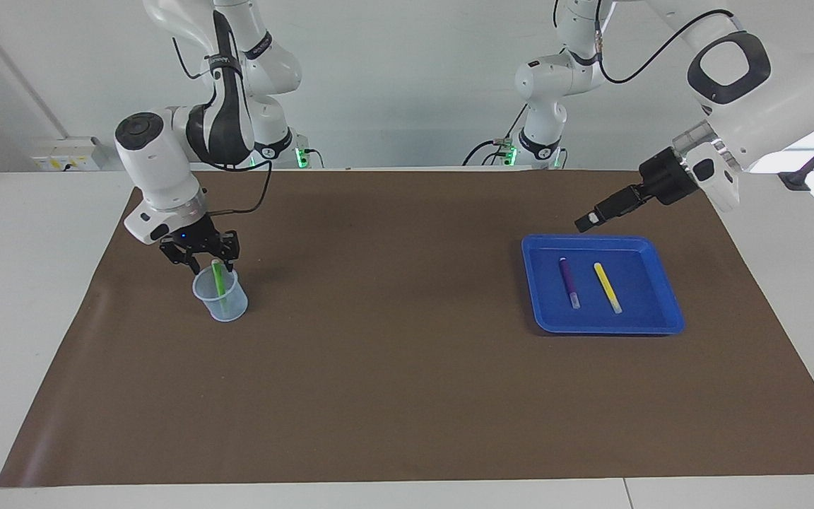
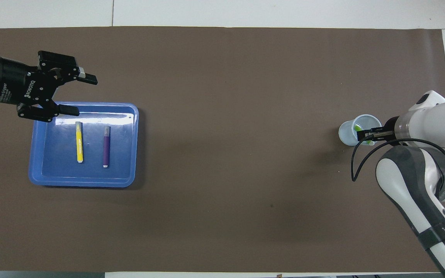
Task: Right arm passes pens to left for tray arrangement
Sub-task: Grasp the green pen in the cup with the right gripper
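Right pincer [image 1: 206,263] straddles the green pen's [image 1: 218,281] top, directly above the cup [image 1: 221,297].

The pen leans in the cup, long axis near upright. The right pincer is half-closed around the tip; grip cannot be told. The left pincer [image 2: 76,94] hangs wide open over the tray's [image 1: 665,311] rim farthest from the robot, where the purple pen [image 1: 569,281] and yellow pen [image 1: 607,287] lie side by side.

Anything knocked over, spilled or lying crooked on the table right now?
Nothing stands out. The cup stands upright with the green pen leaning in it, and the purple pen and yellow pen lie side by side, apart, inside the tray.
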Robot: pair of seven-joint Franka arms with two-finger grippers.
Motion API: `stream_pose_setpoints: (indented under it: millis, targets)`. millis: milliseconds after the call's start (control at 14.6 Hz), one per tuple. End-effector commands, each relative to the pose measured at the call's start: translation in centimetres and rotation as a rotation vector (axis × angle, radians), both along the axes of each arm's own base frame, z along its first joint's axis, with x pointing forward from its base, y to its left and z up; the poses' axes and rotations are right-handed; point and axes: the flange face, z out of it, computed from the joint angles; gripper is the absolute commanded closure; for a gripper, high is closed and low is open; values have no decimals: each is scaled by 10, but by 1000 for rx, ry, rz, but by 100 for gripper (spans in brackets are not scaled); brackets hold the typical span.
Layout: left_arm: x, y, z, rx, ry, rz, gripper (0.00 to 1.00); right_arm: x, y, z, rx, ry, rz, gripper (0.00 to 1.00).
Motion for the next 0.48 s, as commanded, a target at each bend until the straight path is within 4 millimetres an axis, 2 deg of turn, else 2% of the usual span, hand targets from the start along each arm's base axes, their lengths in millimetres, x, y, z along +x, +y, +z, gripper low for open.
stream_pose_setpoints:
  millis: [0,411]
  targets:
    - [-13,0,-1,-15,14,27,0,-6,0,-4,-11,-17,5,38]
    - [-17,1,-6,-11,23,31,0,-13,-1,-11,-10,0,5,39]
